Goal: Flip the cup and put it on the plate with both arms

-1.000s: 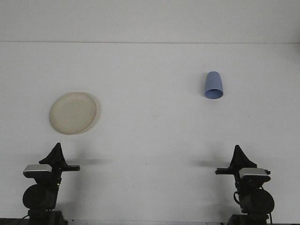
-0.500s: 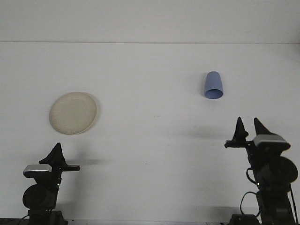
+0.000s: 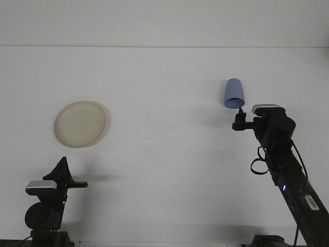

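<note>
A light blue cup [image 3: 234, 93] lies at the right rear of the white table, its wider end toward me. A cream round plate [image 3: 80, 123] rests flat at the left. My right gripper [image 3: 240, 116] is stretched out over the table, just in front of the cup's near rim and slightly to its right, very close to it. I see it side-on. My left gripper [image 3: 62, 170] is parked at the near left edge, pointing level and forward, its fingers together with nothing in them, well in front of the plate.
The white table [image 3: 164, 154] runs back to a wall line at the far edge. The right arm [image 3: 288, 175] and its cable slant from the near right corner toward the cup.
My right arm has risen from its parked spot and reached forward and left, up to the cup; half a second ago its fingers stood apart. The left arm, cup and plate have not moved.
</note>
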Controlling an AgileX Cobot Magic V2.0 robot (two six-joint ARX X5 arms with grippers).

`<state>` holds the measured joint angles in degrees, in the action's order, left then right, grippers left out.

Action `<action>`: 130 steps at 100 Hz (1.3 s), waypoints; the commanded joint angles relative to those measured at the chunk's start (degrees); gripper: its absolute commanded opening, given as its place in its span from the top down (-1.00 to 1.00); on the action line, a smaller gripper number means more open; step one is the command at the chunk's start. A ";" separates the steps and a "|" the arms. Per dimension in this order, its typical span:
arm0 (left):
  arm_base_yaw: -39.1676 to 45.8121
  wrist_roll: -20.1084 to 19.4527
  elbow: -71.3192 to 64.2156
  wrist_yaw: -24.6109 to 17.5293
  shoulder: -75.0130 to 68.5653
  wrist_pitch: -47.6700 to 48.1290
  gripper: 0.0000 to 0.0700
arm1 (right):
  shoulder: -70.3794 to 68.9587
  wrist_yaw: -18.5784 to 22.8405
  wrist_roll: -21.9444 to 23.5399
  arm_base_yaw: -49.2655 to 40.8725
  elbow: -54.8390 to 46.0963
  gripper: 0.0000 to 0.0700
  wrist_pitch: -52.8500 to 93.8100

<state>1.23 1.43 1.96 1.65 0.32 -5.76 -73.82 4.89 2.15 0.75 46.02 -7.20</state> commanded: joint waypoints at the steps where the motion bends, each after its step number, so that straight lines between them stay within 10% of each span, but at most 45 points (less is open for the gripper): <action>1: -0.02 -0.33 -1.16 0.22 -0.04 -0.70 0.96 | -5.11 -0.02 -1.90 -0.04 0.44 -0.67 -4.50; 81: -0.02 -0.33 -1.16 0.22 -0.04 -0.70 0.96 | -43.93 -0.76 -6.88 3.37 19.41 -0.63 -26.64; 94: -0.02 -0.33 -1.16 0.22 -0.04 -0.70 0.96 | -46.18 -0.37 -6.86 3.34 22.38 -0.02 -25.99; 107: -0.02 -0.33 -1.16 0.22 -0.04 -0.70 0.96 | -46.23 -0.13 -6.62 2.89 22.58 1.00 -26.23; 130: -0.02 -0.33 -1.16 0.22 -0.04 -0.70 0.96 | -40.72 4.87 -2.58 2.75 22.58 1.00 -20.24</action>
<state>1.23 1.43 1.96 1.65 0.32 -5.74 -116.81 8.03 -2.79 3.86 67.66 -28.25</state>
